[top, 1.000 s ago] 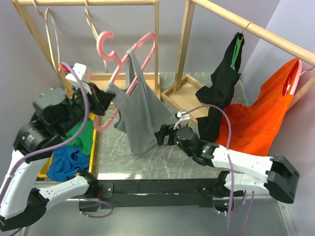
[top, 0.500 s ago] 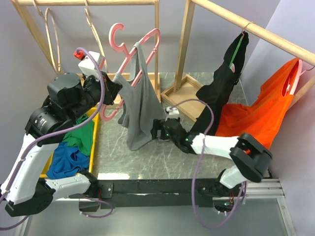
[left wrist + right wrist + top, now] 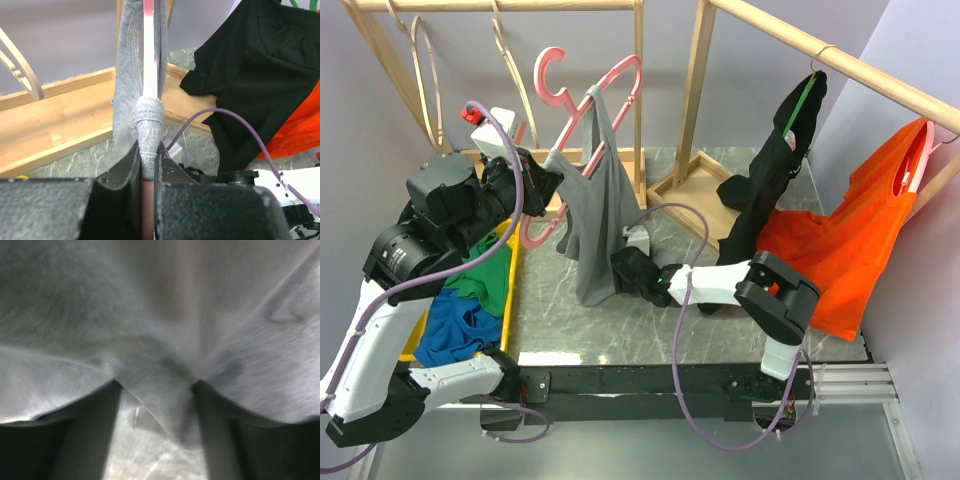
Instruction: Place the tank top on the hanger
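Observation:
The grey tank top [image 3: 600, 220] hangs from the pink hanger [image 3: 617, 76], which stands tilted in the air with its hook uppermost. My left gripper [image 3: 545, 185] is shut on the hanger's lower arm [image 3: 150, 50], with a grey strap [image 3: 148, 120] wrapped over the bar between the jaws [image 3: 149, 150]. My right gripper [image 3: 622, 270] is at the top's lower hem, just above the table. In the right wrist view a fold of grey cloth [image 3: 150, 305] droops between its parted fingers [image 3: 90, 440], and the table shows through the gap [image 3: 156, 390].
Two wooden racks stand behind, with pale hangers [image 3: 425, 60] on the left one. A black garment [image 3: 770, 190] and an orange garment [image 3: 860, 230] hang at the right. A yellow bin [image 3: 508, 290] with green and blue clothes [image 3: 465, 315] sits at the left.
The right arm has swung left to the tank top's hem, and its jaws have narrowed round the cloth. The left arm has raised the hanger and shifted it slightly right.

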You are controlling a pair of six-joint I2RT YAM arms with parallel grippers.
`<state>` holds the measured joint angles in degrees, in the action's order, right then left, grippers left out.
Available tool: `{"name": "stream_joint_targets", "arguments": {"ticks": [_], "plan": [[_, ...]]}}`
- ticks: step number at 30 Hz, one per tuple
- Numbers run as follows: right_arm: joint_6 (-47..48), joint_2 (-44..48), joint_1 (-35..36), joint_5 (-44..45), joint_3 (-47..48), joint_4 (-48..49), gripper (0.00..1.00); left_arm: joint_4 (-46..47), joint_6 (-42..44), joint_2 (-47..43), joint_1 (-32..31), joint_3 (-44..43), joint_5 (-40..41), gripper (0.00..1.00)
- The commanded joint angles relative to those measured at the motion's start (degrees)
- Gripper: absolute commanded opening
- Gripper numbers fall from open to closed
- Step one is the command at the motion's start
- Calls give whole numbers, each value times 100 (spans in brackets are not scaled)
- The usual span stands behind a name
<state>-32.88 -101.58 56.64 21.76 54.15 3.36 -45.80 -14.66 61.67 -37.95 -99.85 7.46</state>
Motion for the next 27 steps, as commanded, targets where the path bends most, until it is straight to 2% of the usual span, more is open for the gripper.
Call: {"name": "stream_joint_targets", "arguments": {"ticks": [1,3,4,5,6,10,13,14,17,20,27], "plan": [[-175,-230,101,206,420,-413,50,432,51,-181,7,89,106,1],[-122,-327,84,206,560,-467,28,467,33,-208,7,203,106,1],[-78,-336,75,180,614,-537,12,476,7,-217,7,238,132,1],[-52,-310,32,127,666,-546,4,476,-11,-225,7,308,159,1],[-17,-171,5,83,745,-538,0,458,-28,-217,16,335,185,1],[185,410,-337,-513,886,-136,0,449,-186,-217,7,484,413,1],[169,718,-829,-1514,1071,357,0,388,-239,-182,7,546,528,1],[151,745,-943,-1995,1271,411,0,379,-240,-173,7,581,502,1],[89,692,-1330,-2376,1885,412,0,405,-240,-147,7,590,493,1],[72,456,-1550,-2518,2597,394,0,405,-231,-24,7,485,511,1],[98,-729,-1841,-2554,3997,385,0,625,-389,328,7,396,703,2]]}}
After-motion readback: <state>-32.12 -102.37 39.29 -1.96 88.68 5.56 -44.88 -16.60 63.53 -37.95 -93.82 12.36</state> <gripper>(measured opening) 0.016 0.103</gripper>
